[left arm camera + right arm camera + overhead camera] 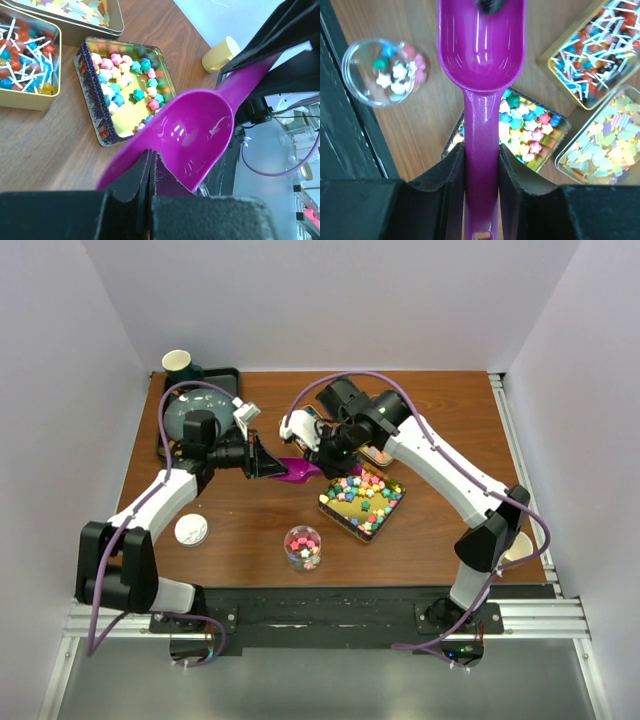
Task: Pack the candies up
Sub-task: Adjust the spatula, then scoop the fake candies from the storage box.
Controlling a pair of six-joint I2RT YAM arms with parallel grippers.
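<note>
A purple scoop (300,470) hangs empty above the table, left of a square tin (336,510) full of star-shaped candies (364,496). My right gripper (320,453) is shut on its handle; the right wrist view shows both fingers pressed on the shaft (481,150). My left gripper (272,462) meets the scoop from the left. In the left wrist view its jaws (151,155) are shut with nothing between them. The candies (127,80) lie beyond the scoop, and they show under it in the right wrist view (530,125).
A clear jar (302,547) holding a few candies stands near the front, its white lid (190,530) to the left. Tins of lollipops (595,55) and pale gummies (605,145) sit behind the square tin. A black tray (228,375) with a bowl and cup (177,362) occupies the back left.
</note>
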